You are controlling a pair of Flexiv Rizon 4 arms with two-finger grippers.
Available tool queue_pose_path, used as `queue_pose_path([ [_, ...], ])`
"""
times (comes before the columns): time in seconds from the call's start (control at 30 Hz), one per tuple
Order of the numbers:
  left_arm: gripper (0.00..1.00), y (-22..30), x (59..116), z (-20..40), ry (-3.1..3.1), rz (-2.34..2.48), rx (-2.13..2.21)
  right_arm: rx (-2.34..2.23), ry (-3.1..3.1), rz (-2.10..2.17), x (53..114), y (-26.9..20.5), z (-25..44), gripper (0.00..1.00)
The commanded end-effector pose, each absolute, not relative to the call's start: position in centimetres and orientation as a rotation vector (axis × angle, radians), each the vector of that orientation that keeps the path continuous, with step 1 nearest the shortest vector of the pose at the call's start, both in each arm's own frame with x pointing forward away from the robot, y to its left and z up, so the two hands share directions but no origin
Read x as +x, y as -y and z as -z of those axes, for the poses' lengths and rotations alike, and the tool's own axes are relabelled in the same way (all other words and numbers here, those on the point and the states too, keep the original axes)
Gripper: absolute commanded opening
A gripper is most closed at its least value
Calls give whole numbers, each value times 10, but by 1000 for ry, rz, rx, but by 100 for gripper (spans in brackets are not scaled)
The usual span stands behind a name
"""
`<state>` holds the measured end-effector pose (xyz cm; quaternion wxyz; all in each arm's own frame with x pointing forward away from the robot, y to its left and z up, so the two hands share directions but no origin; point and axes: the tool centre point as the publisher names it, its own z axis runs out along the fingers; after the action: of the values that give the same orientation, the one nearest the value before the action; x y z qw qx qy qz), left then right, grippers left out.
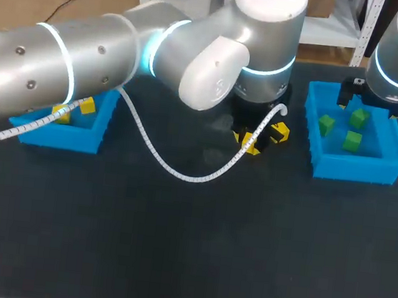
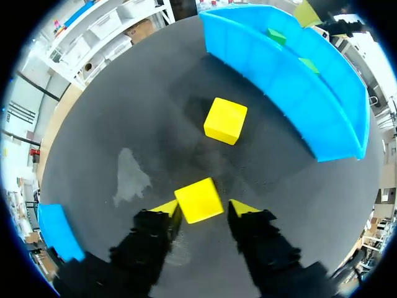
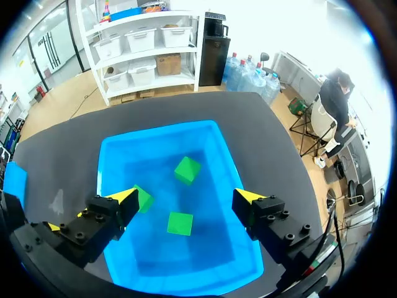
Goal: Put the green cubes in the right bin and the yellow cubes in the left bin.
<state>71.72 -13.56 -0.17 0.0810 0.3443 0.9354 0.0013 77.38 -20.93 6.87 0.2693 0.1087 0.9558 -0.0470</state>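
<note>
The left gripper (image 2: 201, 206) stands spread around a yellow cube (image 2: 198, 197) on the black table (image 1: 173, 247). One fingertip seems to touch the cube's side and a sliver of gap shows at the other, so nothing is pinched yet. The cube sits at the very ends of the tips and is turned a little against them. A close from here could twist it or squirt it forward, toward the second yellow cube (image 2: 225, 120) lying just ahead, near the wall of the right bin (image 2: 291, 93). A knock there would leave both cubes harder to reach. A thin grip is the bigger worry, since the left bin (image 1: 64, 137) sits at the far left of the head view, well apart from the pick spot at centre right, and a loose cube may drop on the way. The white coiled cable (image 1: 182, 174) sags across the middle of that view and could drag. The right gripper (image 3: 186, 196), spread and empty, hangs over the right bin with three green cubes (image 3: 187, 169) below it — close enough to the left arm's wrist that a careless lift risks contact.
</note>
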Motion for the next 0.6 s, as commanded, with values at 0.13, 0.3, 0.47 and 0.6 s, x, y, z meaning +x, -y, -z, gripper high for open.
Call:
queue_pose_path([
  [0.13, 0, 118, 727, -11, -2756, 2, 988, 295, -2568, 126, 771, 210, -68, 100],
  [0.3, 0, 80, 752, -47, -2682, 10, 852, 295, -2568, 126, 771, 210, -68, 100],
  [0.47, 0, 8, 774, -85, -2626, -61, 656, 295, -2568, 126, 771, 210, -68, 100],
  [0.6, 0, -61, 778, -99, -2644, -93, 485, 295, -2568, 126, 771, 210, -68, 100],
])
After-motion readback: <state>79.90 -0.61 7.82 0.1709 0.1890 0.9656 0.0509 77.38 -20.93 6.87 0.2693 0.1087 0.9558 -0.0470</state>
